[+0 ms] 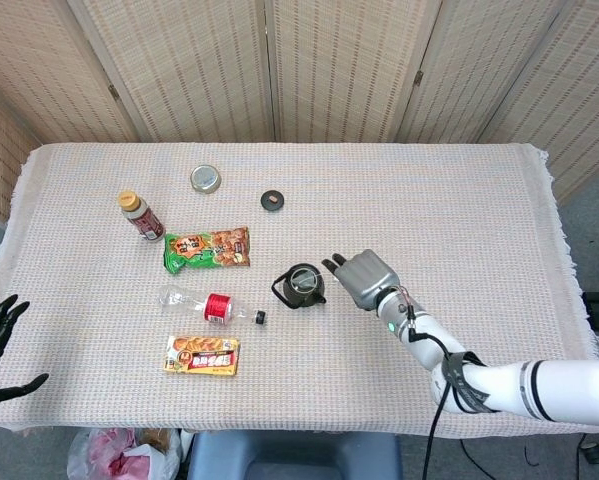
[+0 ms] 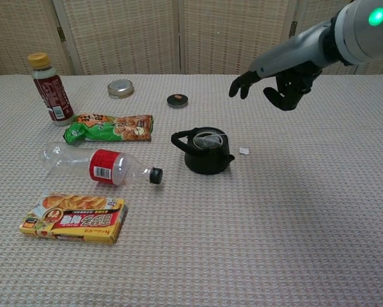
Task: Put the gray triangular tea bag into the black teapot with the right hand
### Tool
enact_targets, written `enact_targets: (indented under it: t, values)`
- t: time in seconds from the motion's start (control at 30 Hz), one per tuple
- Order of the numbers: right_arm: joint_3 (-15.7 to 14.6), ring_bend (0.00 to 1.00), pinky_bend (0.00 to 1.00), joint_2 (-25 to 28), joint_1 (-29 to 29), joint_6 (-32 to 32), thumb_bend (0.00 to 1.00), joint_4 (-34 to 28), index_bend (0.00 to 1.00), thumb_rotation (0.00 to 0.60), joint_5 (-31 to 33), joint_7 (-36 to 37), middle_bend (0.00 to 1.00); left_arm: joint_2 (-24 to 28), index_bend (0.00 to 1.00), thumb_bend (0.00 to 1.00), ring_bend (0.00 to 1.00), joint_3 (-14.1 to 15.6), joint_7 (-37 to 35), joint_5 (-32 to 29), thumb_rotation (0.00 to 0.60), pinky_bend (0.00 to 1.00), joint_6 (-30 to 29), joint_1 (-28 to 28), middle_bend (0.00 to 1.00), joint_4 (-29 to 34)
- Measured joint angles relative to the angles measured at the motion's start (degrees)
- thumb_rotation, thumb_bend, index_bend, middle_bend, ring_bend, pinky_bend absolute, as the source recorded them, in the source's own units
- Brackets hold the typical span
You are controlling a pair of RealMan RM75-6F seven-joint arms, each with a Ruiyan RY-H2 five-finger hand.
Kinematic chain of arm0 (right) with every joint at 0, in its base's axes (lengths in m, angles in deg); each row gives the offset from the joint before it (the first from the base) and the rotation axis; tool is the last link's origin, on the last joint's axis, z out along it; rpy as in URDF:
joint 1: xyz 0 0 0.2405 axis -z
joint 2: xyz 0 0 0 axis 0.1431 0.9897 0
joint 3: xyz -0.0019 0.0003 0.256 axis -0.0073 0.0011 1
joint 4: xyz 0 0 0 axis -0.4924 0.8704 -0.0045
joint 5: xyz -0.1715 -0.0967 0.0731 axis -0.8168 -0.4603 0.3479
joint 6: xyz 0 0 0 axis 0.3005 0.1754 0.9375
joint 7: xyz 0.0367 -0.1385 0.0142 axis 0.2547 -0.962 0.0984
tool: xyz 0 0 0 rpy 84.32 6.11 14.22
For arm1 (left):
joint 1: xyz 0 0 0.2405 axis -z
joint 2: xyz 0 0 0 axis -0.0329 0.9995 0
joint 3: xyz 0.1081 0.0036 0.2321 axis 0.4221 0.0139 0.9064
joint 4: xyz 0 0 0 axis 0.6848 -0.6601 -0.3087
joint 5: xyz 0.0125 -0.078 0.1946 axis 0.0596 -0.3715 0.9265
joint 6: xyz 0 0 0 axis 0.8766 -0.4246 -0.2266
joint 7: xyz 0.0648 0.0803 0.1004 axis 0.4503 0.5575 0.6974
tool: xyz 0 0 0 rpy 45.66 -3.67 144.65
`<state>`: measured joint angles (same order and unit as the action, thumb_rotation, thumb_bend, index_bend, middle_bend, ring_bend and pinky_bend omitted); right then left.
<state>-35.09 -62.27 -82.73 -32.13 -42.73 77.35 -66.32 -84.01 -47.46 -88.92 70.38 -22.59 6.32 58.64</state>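
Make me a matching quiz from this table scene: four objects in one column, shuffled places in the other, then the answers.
Objects
1. black teapot
2. clear plastic bottle with red label
3. round silver metal lid
4. brown drink bottle with tan cap

Places
A. standing upright at the far left
B. lying on its side, in front of the green snack packet
C. flat on the cloth near the back
D. mid-table, below the raised right hand

Pairs: 1-D, 2-B, 3-C, 4-A
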Motion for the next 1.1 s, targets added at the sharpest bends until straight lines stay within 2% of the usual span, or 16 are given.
enact_targets:
  t: [0.17,0.47,1.1]
  values:
    - [-2.53,0.83,0.96,-4.41,-4.16,-3.1,0.83,5.02,0.08,0.6,3.28,0.71,0.1,0.2,0.0,0.13,0.0,0.0,-1.21,-0.1,0.6,0.07,-0.17,-0.15,0.0,-0.39]
    - [-5.42,0.83,0.96,-10.36,-7.14,-7.88,0.82,12.56,0.08,0.6,3.59,6.11,0.1,0.65,0.0,0.13,0.0,0.22,-3.01,0.13,0.6,0.07,-0.04,-0.19,0.0,-0.95]
    - [-10.04,0.83,0.96,-15.67,-11.1,-10.17,0.8,18.78,0.1,0.6,-0.2,14.61,0.1,0.93,0.0,0.13,0.0,0.41,-4.85,0.73,0.6,0.07,-0.6,-0.33,0.0,-1.64]
